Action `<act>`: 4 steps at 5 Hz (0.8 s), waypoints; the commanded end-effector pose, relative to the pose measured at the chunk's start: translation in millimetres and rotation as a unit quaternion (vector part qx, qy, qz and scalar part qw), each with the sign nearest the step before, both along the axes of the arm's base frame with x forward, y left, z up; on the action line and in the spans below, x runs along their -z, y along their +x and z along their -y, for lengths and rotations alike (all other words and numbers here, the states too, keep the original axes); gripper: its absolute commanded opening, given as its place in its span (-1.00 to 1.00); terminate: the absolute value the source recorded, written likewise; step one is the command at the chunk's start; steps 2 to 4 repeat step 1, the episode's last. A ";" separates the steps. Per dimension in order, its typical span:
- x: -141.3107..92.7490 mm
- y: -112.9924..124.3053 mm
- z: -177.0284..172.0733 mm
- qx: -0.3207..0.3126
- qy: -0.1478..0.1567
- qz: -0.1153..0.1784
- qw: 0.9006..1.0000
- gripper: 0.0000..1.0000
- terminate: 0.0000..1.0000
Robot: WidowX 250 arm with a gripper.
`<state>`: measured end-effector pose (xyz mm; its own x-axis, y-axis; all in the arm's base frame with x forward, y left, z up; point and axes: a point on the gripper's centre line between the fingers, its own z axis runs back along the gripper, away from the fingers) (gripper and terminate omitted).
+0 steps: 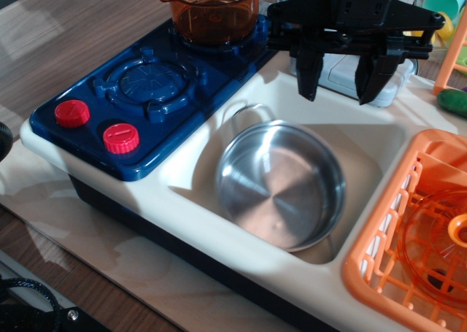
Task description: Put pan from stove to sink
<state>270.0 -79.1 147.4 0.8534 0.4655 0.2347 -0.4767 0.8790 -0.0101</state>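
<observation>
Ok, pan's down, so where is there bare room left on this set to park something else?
The front burner on the stove is bare, between the red knobs and the orange pot. The pan fills most of the sink, leaving only a strip beneath the open gripper. The orange rack holds a dish; the back right corner is cluttered.

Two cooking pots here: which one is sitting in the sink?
The shiny steel pan, lying flat in the cream sink below the open gripper. The translucent orange pot stands on the blue stove instead.
</observation>
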 end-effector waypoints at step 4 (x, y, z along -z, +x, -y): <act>-15.1 4.6 5.4 0.003 -0.011 0.028 1.000 1.00 1.00</act>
